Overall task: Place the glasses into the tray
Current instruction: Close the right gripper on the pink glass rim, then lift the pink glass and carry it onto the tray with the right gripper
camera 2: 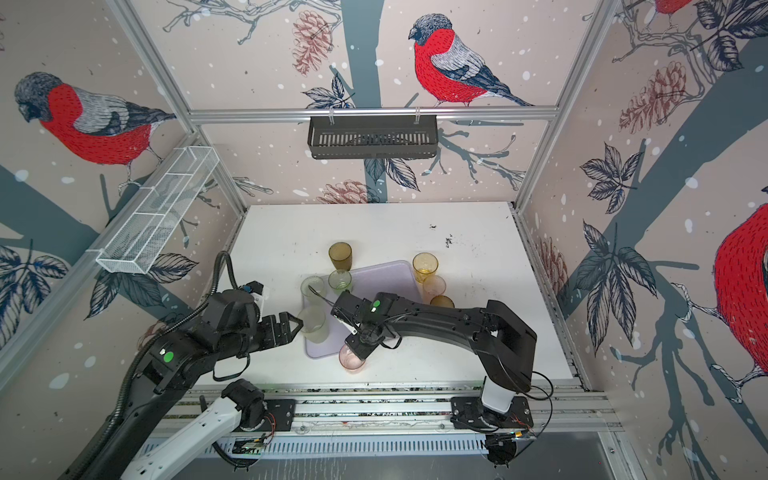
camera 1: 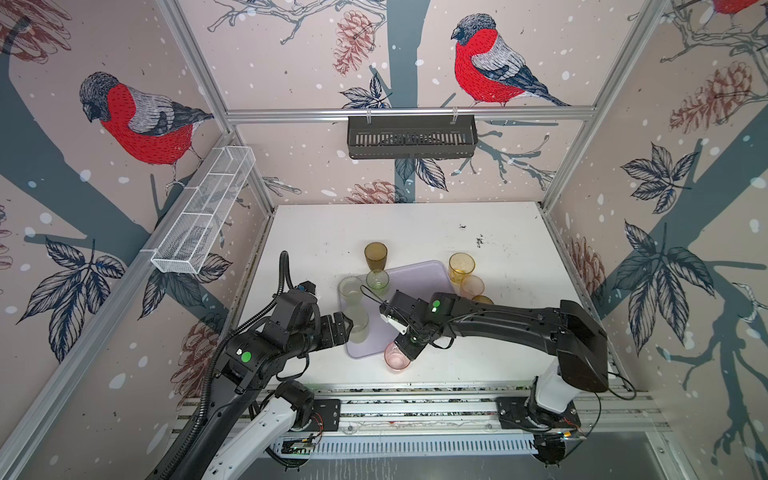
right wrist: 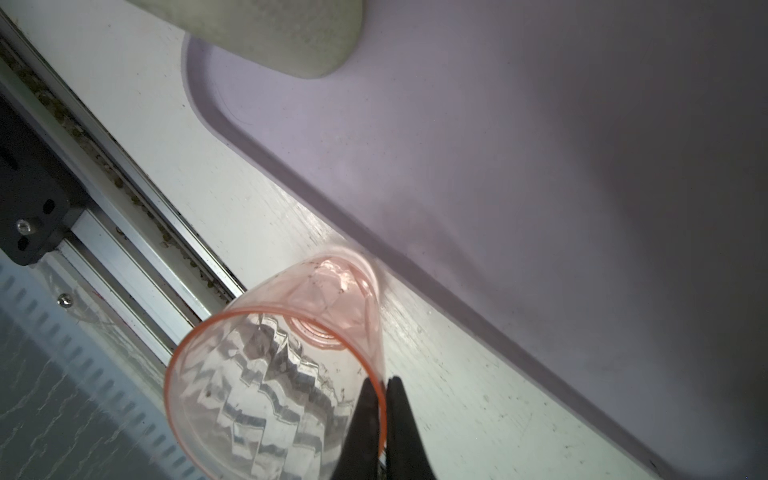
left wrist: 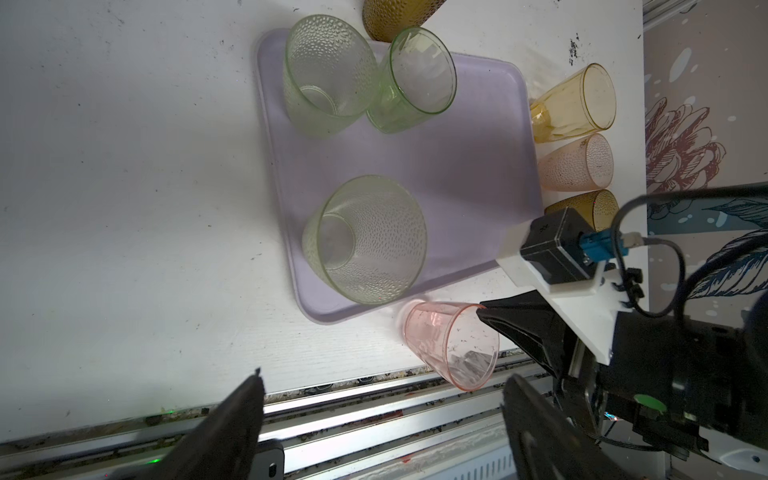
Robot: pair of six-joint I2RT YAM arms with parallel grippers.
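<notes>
**Operator:** State the grip on the pink glass (right wrist: 274, 374).

**Technician:** The right pincer (right wrist: 381, 380) is clenched on its wall at the rim, with one finger inside the mouth and one outside. A rim pinch suits a tumbler whose mouth is wider than its base and leaves the base free for setting down. The pink glass is outside the tray (left wrist: 457, 187), on the table (left wrist: 124, 208), with its base just beside the tray's near rim.

**Operator:** Why is the left pincer (camera 1: 344, 326) positioned as it is?

**Technician:** It is released and empty, with its jaws wide apart. It sits level with the near pale green glass (left wrist: 365, 239), which stands in the tray by the near corner. This is judged to be a standby position clear of the right arm's path.

**Operator:** List the remaining glasses.

**Technician:**
- **In the tray:** the far pale green glass (left wrist: 328, 79) and the brighter green glass (left wrist: 411, 79) stand side by side at the far end.
- **On the table:** the amber-yellow glass (left wrist: 573, 104) and the peach glass (left wrist: 577, 166) are lined up close along the tray's right rim.

**Operator:** What cannot be confirmed?

**Technician:**
- One dark brown glass (left wrist: 590, 205) is mostly hidden behind the right wrist camera.
- The other brown glass (camera 1: 375, 255) is cut off in the left wrist view.
- In both top views the right wrist covers its own fingertips.
- It cannot be told whether the pink glass touches the tray rim or is clear of the table.
</notes>
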